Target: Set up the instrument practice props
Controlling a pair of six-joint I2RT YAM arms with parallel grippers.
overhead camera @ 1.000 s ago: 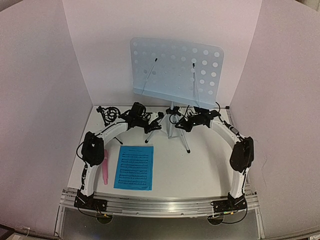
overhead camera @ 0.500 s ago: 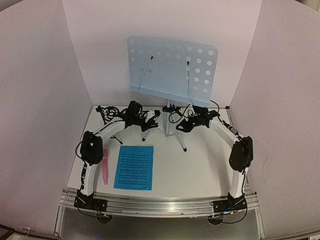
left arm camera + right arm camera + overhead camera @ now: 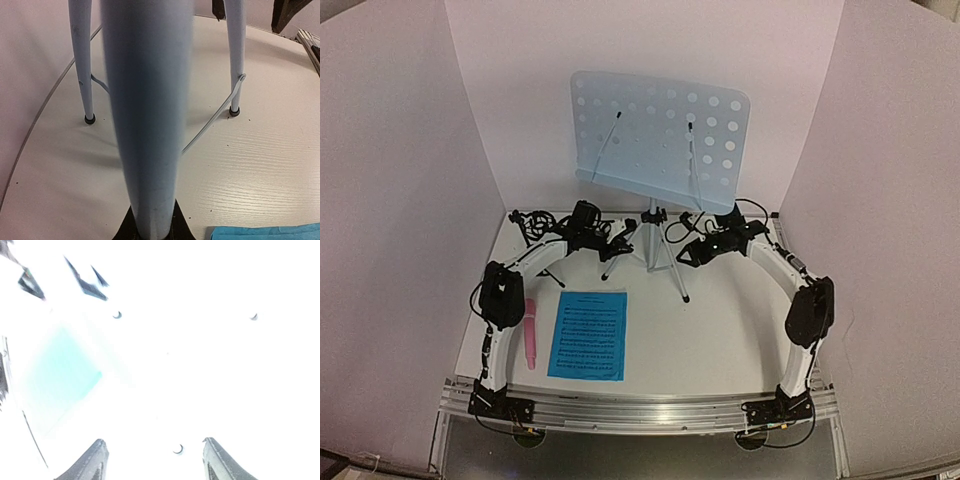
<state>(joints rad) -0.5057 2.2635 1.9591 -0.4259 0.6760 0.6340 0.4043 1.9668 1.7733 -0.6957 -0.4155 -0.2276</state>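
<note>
The pale-blue perforated music stand (image 3: 660, 135) is standing upright on its slim tripod, far centre. The bright-blue sheet music (image 3: 588, 335) is lying flat near left, the pink stick microphone (image 3: 531, 336) lying just beside its left edge. The small black tripod (image 3: 533, 222) is sitting far left, partly hidden.

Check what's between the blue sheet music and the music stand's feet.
Nothing: bare table separates the sheet music from the feet of the music stand in the top view; the left wrist view shows the same bare stretch.

top: high, looks down, far | L wrist: low, v. close on stand leg (image 3: 145, 125) | both share blue sheet (image 3: 588, 335)
</note>
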